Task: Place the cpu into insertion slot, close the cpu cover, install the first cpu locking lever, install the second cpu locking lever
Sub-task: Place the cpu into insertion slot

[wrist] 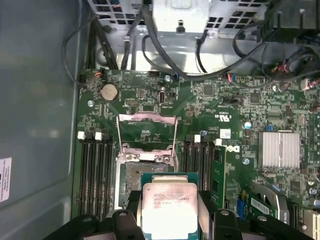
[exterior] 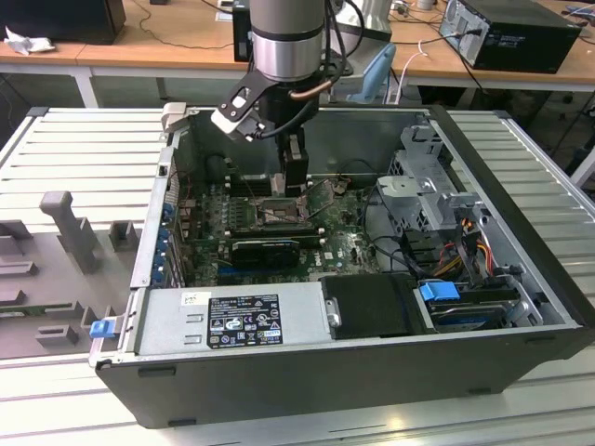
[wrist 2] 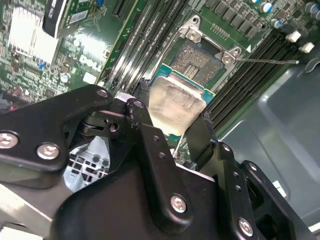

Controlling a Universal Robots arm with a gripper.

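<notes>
You found the jaws clenched on two opposite edges of the cpu (wrist: 167, 206), its metal top facing both wrist views. The chip hung near the insertion slot (wrist: 137, 175), apart from it and not yet seated. The cpu cover (wrist: 146, 116) stood open beside the socket. Treat step one as in progress; cover closure and both locking levers were outstanding.

Grey-metal robot arm (exterior: 284, 37) hangs vertical, wrist straight, its black gripper (exterior: 296, 189) pointing straight down; the jaws are closed on opposite edges of a small square silvery-grey cpu (wrist 2: 175, 102).
</notes>
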